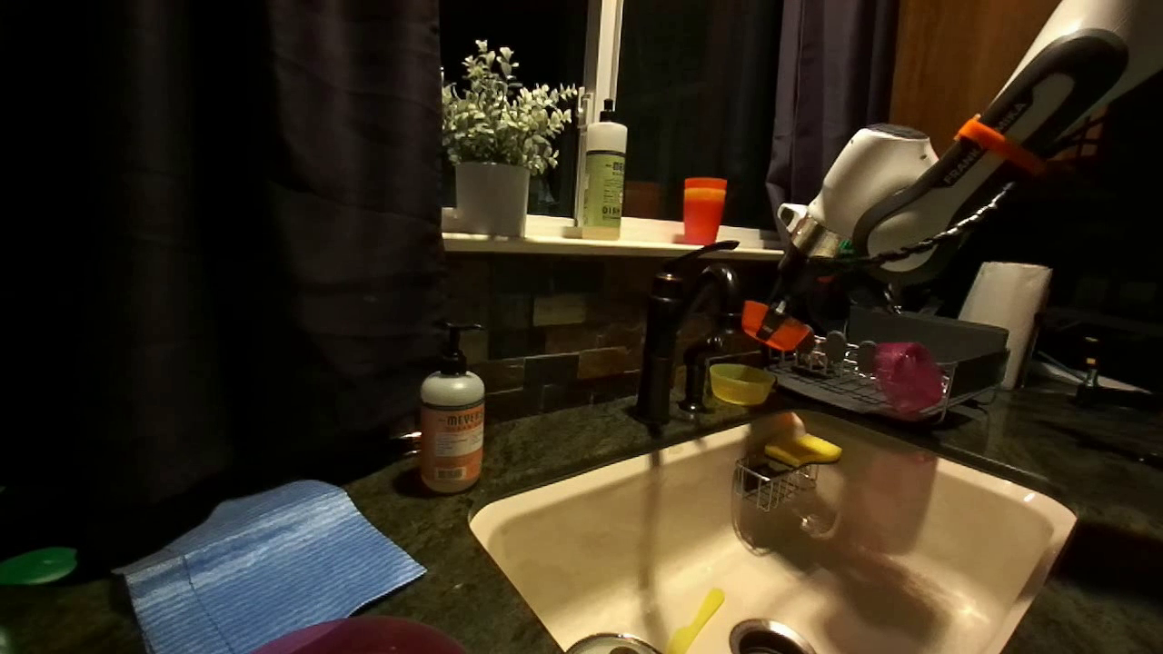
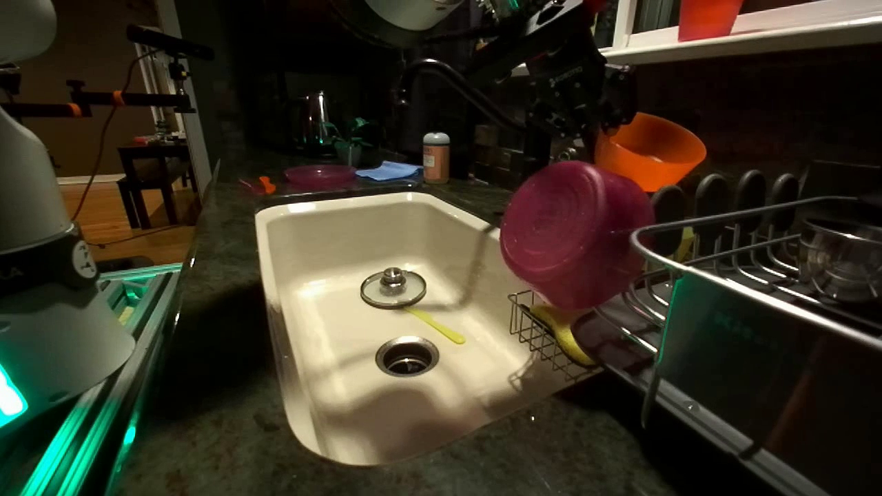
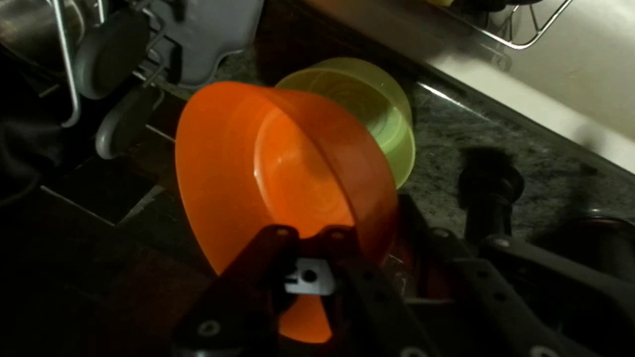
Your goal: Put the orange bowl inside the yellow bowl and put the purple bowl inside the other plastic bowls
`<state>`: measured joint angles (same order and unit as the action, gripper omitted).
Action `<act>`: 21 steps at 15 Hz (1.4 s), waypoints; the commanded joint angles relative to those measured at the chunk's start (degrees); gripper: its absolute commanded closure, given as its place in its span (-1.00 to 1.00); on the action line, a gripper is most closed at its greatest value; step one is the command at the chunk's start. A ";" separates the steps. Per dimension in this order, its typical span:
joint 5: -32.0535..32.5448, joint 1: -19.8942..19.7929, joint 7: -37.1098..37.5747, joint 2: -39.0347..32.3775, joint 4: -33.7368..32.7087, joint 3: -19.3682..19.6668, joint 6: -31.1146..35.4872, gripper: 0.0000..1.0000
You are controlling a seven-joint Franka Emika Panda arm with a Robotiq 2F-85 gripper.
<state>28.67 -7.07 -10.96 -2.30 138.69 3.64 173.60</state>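
My gripper (image 1: pixel 773 322) is shut on the wall of the orange bowl (image 1: pixel 794 336), one finger inside and one outside. The orange bowl is held tilted in the air; it also shows in an exterior view (image 2: pixel 658 153) and the wrist view (image 3: pixel 223 148). The yellow bowl (image 1: pixel 741 387) sits upright on the counter beside the faucet, lower than the orange bowl. In the wrist view the yellow bowl (image 3: pixel 397 124) is partly covered by the orange bowl. The purple bowl (image 1: pixel 909 377) rests tipped on its side at the dish rack's edge, also in an exterior view (image 2: pixel 572 234).
The dark faucet (image 1: pixel 656 354) stands close beside the yellow bowl. The dish rack (image 2: pixel 751 275) holds grey utensils and a metal pot (image 2: pixel 844 255). The sink (image 2: pixel 406 198) has a wire caddy with a yellow sponge (image 1: pixel 804 450). A window sill (image 1: pixel 545 243) runs above.
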 commanded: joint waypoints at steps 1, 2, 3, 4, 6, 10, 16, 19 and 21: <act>3.97 -0.44 -0.28 -2.77 -0.05 0.95 5.78 0.95; 3.44 -0.53 -0.80 -3.53 0.06 0.91 7.06 0.95; 2.23 -0.66 -1.85 -4.40 0.27 0.53 7.85 0.95; 2.50 -0.72 -2.04 -5.21 0.13 0.58 8.54 0.95; 2.51 -0.93 -2.60 -6.63 -0.03 0.42 10.18 0.95; -0.15 -0.36 -7.63 -8.85 -0.30 0.99 13.97 0.95; -0.81 -0.58 -11.14 -10.83 -0.94 1.02 14.97 0.95; -0.61 -0.73 -12.36 -11.62 -1.68 1.62 15.20 0.95; -0.57 -0.75 -12.98 -12.15 -2.02 1.86 15.25 0.95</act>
<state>29.03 -7.56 -21.70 -12.67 137.57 5.10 186.88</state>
